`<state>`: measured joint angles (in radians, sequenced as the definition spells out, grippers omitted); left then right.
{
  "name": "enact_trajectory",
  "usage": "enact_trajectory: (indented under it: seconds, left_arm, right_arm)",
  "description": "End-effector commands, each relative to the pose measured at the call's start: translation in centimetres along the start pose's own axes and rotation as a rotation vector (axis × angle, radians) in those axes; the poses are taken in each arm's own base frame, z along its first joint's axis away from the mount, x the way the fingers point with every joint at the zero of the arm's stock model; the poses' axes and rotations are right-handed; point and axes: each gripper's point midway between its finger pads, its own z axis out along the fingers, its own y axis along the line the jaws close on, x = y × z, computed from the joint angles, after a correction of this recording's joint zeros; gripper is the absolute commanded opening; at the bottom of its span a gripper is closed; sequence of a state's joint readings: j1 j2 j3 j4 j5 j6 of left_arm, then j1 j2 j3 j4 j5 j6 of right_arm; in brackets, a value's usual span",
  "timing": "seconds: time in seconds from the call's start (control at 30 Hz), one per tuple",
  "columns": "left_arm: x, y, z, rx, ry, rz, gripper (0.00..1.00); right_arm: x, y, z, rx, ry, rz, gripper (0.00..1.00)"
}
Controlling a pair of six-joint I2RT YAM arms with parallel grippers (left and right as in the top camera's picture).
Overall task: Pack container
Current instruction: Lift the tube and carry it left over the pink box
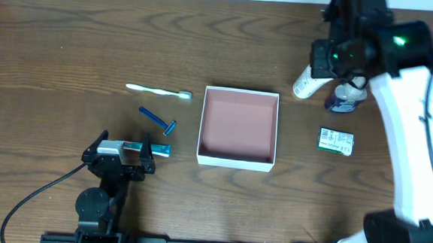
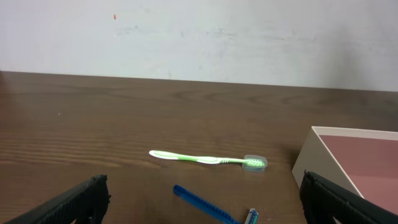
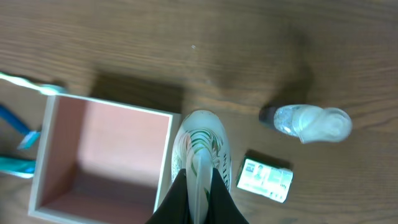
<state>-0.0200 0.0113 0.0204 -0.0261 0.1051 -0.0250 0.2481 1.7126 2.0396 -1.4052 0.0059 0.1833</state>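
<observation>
The small square white-walled container (image 1: 237, 123), pinkish-brown inside, sits empty on the wooden bench (image 1: 55, 44); the right fingers (image 3: 222, 205) clench only the flat tail of a white, green-printed tube (image 3: 202, 146) beside it, so it may swing and catch the wall, while the left fingers (image 2: 68, 205) rest released.

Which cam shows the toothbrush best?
Left wrist: the toothbrush lies whole and large, mid-frame, with nothing covering it. Overhead shows it whole but small, left of the container. Right wrist catches only one end at the left edge.
</observation>
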Motion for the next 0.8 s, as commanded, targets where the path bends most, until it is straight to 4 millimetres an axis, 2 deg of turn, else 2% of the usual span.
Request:
enact_trajectory:
  seconds: [0.0, 0.17, 0.33, 0.63, 0.77]
  left_arm:
    - [1.6, -0.1, 0.1, 0.012, 0.051, 0.003, 0.98]
    - [1.6, -0.1, 0.1, 0.012, 0.051, 0.003, 0.98]
    - [1.6, -0.1, 0.1, 0.012, 0.051, 0.003, 0.98]
    - [1.6, -0.1, 0.1, 0.012, 0.051, 0.003, 0.98]
    - [1.6, -0.1, 0.1, 0.012, 0.051, 0.003, 0.98]
  right_arm:
    - [0.0, 2.7, -3.5, -0.113, -0.067, 0.009, 0.01]
    - [0.4, 5.8, -4.5, -0.227, -0.07, 0.001, 0.01]
    - [1.0, 8.4, -3.9, -0.263, -0.045, -0.004, 0.01]
    - [2.1, 12.9, -1.5, -0.295, 0.024, -0.024, 0.01]
    - [2.5, 14.0, 0.5, -0.239, 0.048, -0.016, 0.01]
